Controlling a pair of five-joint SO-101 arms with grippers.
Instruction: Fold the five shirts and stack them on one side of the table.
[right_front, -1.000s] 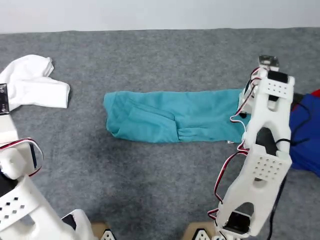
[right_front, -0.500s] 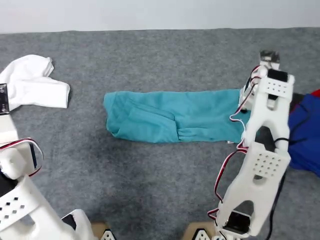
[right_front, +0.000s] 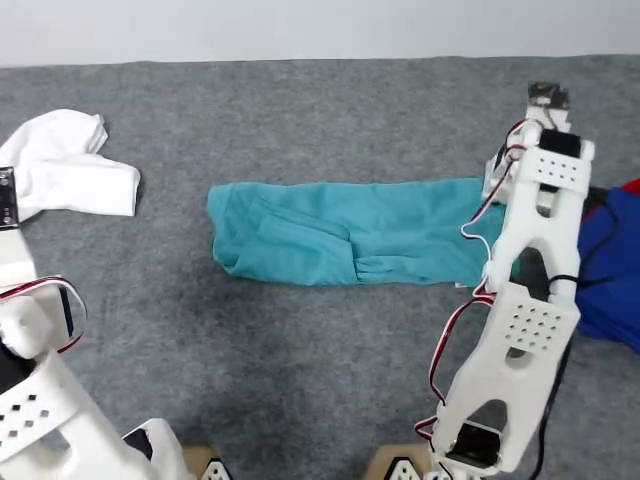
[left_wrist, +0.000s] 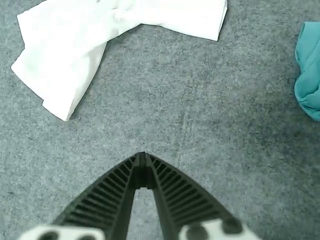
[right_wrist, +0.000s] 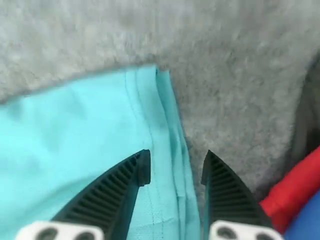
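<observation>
A teal shirt (right_front: 340, 240), folded into a long band, lies across the middle of the grey table. My right arm (right_front: 530, 300) stands over the band's right end. In the right wrist view my right gripper (right_wrist: 175, 167) is open just above the teal shirt (right_wrist: 75, 150), one finger on each side of its hemmed edge. A crumpled white shirt (right_front: 65, 170) lies at the far left. My left gripper (left_wrist: 145, 160) is shut and holds nothing, well above bare table near the white shirt (left_wrist: 75, 45). An edge of the teal shirt (left_wrist: 307, 75) also shows there.
A blue shirt (right_front: 610, 270) and a bit of red cloth (right_front: 632, 188) lie at the right edge, partly under my right arm. The red cloth (right_wrist: 295, 190) is close beside the right gripper. My left arm (right_front: 30, 400) fills the near left corner.
My right arm has shifted slightly toward the far side and to the right, along the teal shirt's right end. The left arm and the shirts have not moved.
</observation>
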